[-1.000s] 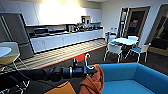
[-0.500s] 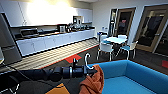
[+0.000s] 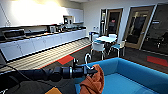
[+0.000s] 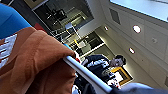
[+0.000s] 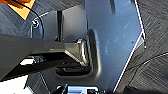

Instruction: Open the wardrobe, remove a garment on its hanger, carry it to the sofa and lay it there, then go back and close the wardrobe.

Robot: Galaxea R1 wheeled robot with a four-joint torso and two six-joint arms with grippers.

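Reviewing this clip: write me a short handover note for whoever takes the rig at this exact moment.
Left end effector: shut on the hanger, whose white hook curves up above it; the orange garment hangs below.
Right end effector: state cannot be told from the right wrist view.
Sofa: blue, directly ahead; the garment hangs over its near edge, not yet laid down.
Done: garment taken out and carried to the sofa.
Left: lay the garment on the sofa, go back, close the wardrobe.

Blue sofa sits on dark floor with red patches; orange garment hangs over its near edge, seat cushions otherwise bare.
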